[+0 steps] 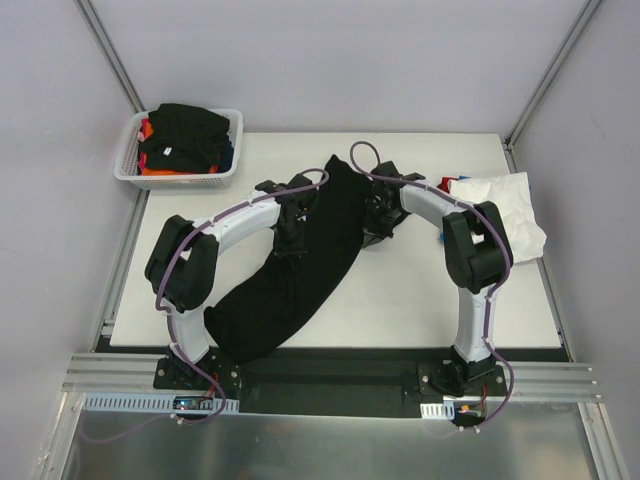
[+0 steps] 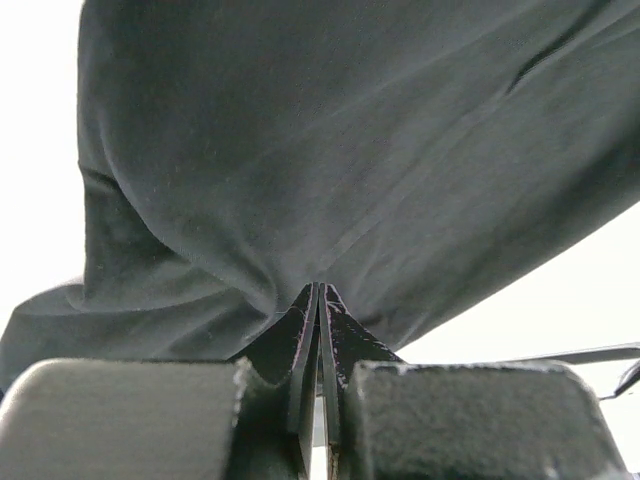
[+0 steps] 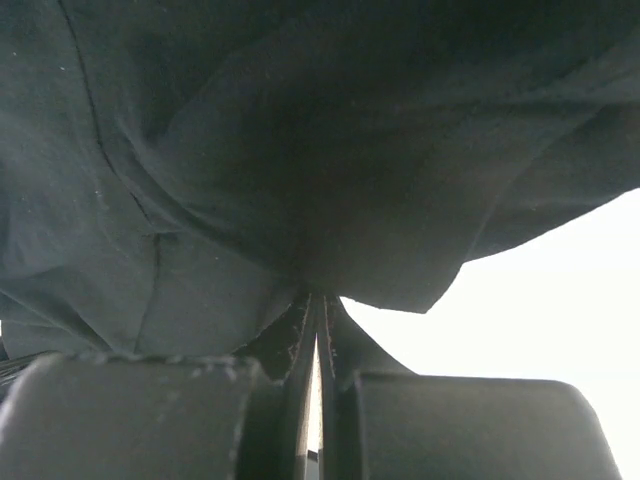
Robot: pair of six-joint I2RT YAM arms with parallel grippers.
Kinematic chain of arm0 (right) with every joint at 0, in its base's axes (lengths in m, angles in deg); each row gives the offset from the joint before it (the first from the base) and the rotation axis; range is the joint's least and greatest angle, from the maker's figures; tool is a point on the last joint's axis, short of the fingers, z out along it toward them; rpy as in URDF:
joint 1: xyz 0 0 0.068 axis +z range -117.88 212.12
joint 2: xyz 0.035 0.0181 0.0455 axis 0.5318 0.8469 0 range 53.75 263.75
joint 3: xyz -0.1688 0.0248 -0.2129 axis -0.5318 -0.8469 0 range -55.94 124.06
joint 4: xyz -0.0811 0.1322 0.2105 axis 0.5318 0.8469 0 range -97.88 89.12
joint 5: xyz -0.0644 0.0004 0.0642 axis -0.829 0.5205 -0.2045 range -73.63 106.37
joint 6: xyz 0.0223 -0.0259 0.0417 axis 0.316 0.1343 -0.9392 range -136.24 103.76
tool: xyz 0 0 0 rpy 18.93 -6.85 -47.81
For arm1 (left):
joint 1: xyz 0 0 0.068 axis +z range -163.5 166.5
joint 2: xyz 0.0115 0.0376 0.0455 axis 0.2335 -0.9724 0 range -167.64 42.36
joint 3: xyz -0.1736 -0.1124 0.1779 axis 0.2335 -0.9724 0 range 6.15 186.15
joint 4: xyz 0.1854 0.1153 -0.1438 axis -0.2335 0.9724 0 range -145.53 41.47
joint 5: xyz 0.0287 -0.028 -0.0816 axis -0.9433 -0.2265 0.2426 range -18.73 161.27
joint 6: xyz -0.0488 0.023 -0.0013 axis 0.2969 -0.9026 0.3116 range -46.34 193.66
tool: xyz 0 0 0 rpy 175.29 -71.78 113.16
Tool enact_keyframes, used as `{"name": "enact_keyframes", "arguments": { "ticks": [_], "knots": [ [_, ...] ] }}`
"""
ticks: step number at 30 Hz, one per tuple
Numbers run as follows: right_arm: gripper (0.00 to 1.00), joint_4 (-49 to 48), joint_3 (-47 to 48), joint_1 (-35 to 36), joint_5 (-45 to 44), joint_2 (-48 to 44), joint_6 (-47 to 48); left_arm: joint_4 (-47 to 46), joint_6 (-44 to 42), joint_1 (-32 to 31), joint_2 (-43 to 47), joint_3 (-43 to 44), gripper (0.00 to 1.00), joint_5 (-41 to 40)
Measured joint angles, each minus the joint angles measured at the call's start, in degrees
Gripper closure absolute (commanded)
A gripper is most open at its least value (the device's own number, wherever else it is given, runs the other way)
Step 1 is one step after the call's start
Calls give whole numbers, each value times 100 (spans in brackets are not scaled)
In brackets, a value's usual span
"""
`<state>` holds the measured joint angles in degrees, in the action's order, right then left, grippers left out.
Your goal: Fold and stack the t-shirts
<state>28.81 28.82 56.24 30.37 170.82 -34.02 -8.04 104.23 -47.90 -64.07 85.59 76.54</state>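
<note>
Now my left claw (image 2: 320,300) pinches the black t-shirt (image 1: 290,290) tight. My right claw (image 3: 316,305) is clamped on it too.

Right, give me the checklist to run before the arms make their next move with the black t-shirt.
1. Left tool shut on the black t-shirt: ok, cloth is pinched between its fingers.
2. Right tool shut on the same shirt: ok.
3. Shirt spread flat for folding: not ok, it lies bunched in a diagonal band.
4. Whole shirt on the table: cannot tell, its near end reaches the near edge.
5. White t-shirt apart from the right arm: cannot tell, the elbow overlaps it in the top view.
6. Basket out of the way: ok, at the far left corner.
</note>
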Motion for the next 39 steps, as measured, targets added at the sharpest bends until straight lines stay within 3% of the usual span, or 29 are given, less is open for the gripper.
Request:
{"name": "enact_keyframes", "arguments": {
  "ticks": [18,28,35,39],
  "knots": [
    [99,599,348,-197,-363,-824,205,111,-173,262,-37,284,100,-181],
    [99,365,1115,-529,-426,717,214,131,-254,304,-37,83,100,-192],
    [99,345,1515,-809,-46,1064,-87,133,-354,450,-13,-105,100,-251],
    [99,278,2210,-922,192,1530,-278,142,-297,479,136,-297,100,-190]
  ]
}}
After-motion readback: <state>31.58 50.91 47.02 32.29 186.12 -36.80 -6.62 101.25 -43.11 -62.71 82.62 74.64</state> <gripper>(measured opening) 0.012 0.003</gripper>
